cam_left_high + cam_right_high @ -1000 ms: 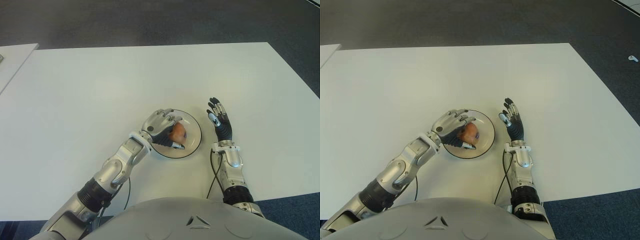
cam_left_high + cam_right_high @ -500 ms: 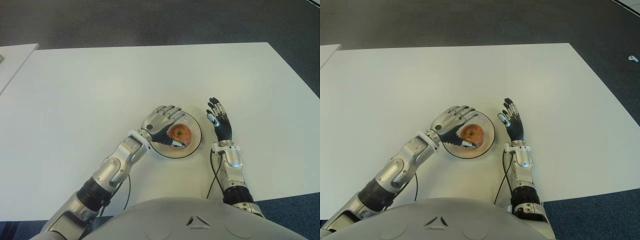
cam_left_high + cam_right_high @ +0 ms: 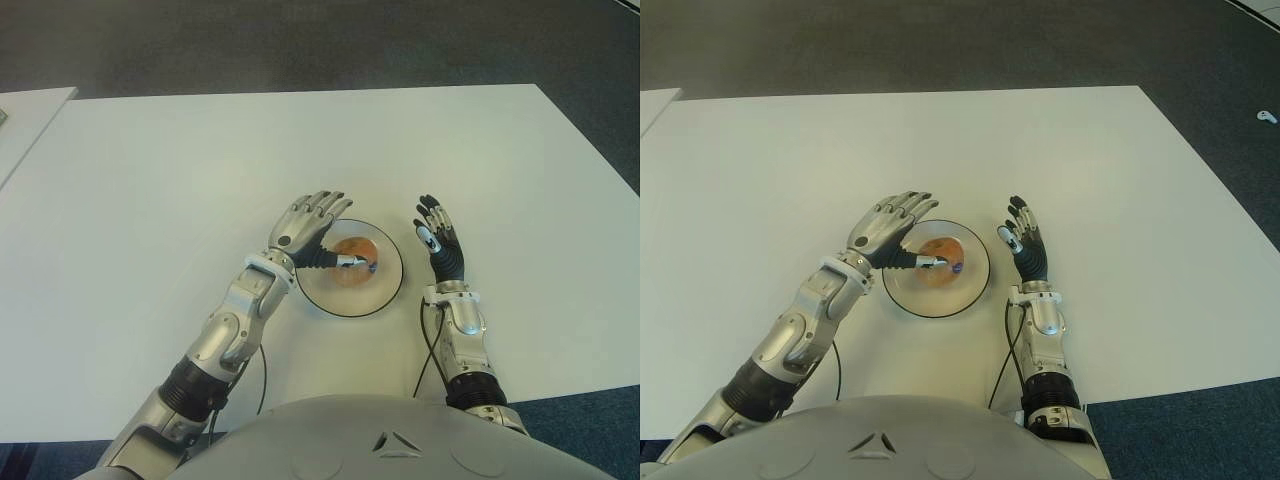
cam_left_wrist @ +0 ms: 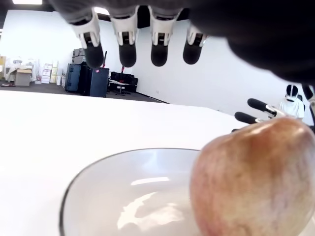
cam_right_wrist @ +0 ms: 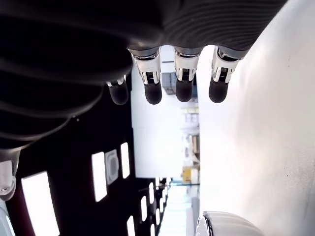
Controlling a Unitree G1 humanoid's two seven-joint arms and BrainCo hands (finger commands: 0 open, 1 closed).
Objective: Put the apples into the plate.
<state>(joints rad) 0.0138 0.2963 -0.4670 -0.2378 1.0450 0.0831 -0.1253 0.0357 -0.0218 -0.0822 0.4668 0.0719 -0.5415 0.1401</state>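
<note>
**Apple in the plate, both hands open**

A wide white table (image 3: 150, 180) is seen in front of the robot, with dark carpet floor (image 3: 300, 40) behind its far edge. A second white surface (image 3: 25, 115) is partly shown at the far left.

Near the robot's body, a round white plate (image 3: 385, 296) with a dark rim is placed on the table. One reddish apple (image 3: 354, 262) is lying inside the plate, near its middle, and it is not gripped by any finger.

The left hand (image 3: 305, 228) is shown at the left edge of the plate. Its four fingers are stretched out and spread, and nothing is held by them; the thumb is pointed toward the apple, and its tip is seen just at the apple. In the left wrist view the fingertips (image 4: 127, 55) are seen raised above the plate, apart from the apple (image 4: 256, 182).

The right hand (image 3: 440, 243) is shown just to the right of the plate, with its fingers straight and holding nothing.
</note>
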